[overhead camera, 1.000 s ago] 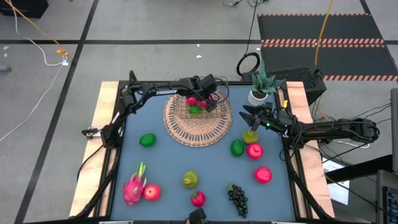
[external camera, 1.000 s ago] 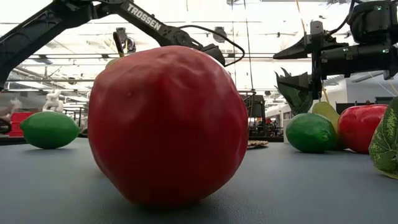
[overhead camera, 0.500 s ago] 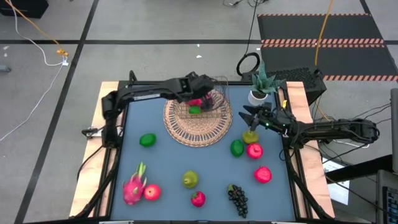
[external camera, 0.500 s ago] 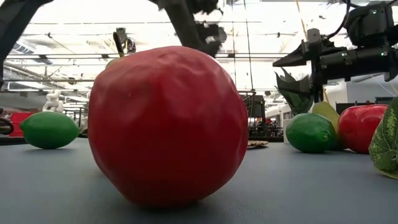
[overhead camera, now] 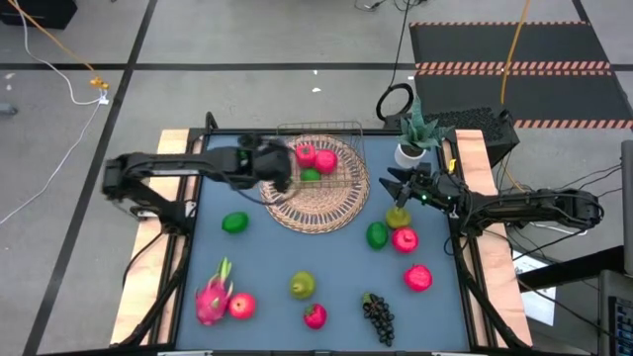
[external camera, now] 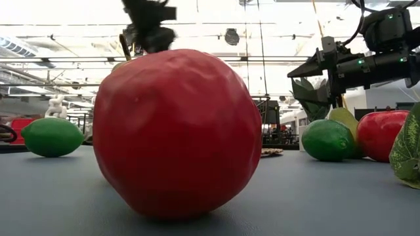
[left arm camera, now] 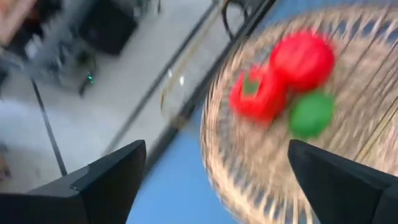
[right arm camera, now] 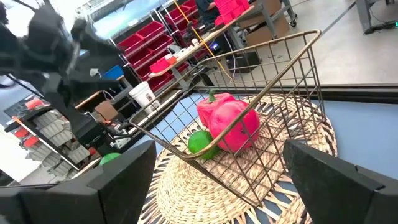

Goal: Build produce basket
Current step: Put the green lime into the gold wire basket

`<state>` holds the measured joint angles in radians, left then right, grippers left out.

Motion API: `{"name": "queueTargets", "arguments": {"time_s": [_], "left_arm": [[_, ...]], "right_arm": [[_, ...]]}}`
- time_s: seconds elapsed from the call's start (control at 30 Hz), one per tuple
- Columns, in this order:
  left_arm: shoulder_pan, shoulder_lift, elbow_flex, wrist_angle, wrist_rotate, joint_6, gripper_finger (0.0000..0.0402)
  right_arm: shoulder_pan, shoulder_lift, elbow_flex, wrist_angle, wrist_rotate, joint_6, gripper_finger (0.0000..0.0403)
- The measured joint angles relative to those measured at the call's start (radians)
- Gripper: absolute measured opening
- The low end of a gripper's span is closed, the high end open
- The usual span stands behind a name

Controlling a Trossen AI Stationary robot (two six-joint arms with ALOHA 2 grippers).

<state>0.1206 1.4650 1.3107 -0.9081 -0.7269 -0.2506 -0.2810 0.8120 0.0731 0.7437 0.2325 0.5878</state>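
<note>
The wire basket [overhead camera: 323, 158] stands on the round wicker mat [overhead camera: 315, 203] and holds two red fruits [overhead camera: 315, 155] and a green lime [overhead camera: 311, 175]; the right wrist view shows them too [right arm camera: 229, 122]. My left gripper [overhead camera: 280, 170] is open and hovers over the mat's left edge, left of the basket, holding nothing [left arm camera: 217, 180]. My right gripper [overhead camera: 389, 181] is open and hangs right of the mat, above a yellow-green pear [overhead camera: 399, 216], facing the basket [right arm camera: 217, 186]. More produce lies on the table.
On the blue table lie a lime [overhead camera: 234, 223], dragon fruit [overhead camera: 213, 297], apple [overhead camera: 241, 306], pear [overhead camera: 303, 286], strawberry [overhead camera: 315, 316], grapes [overhead camera: 377, 314], another lime [overhead camera: 377, 235] and two red fruits [overhead camera: 404, 239] [overhead camera: 417, 278]. A potted plant [overhead camera: 410, 143] stands at the far right.
My left gripper has drawn back from above the basket toward the table's left edge, and now hangs over the mat's left rim. The fruits in the basket are uncovered. The right arm has sunk slightly.
</note>
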Motion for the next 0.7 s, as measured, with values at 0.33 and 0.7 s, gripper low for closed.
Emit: {"name": "queueTargets", "arguments": {"time_s": [0.33, 0.7], "left_arm": [[-0.029, -0.269, -0.328, -0.060, 0.500, -0.191, 0.0390], [-0.115, -0.255, -0.494, -0.248, 0.638, -0.275, 0.0390]], "right_arm": [[0.000, 0.000, 0.000, 0.009, 0.002, 0.008, 0.0345], [0.000, 0.000, 0.000, 0.015, 0.004, 0.039, 0.0345]]}}
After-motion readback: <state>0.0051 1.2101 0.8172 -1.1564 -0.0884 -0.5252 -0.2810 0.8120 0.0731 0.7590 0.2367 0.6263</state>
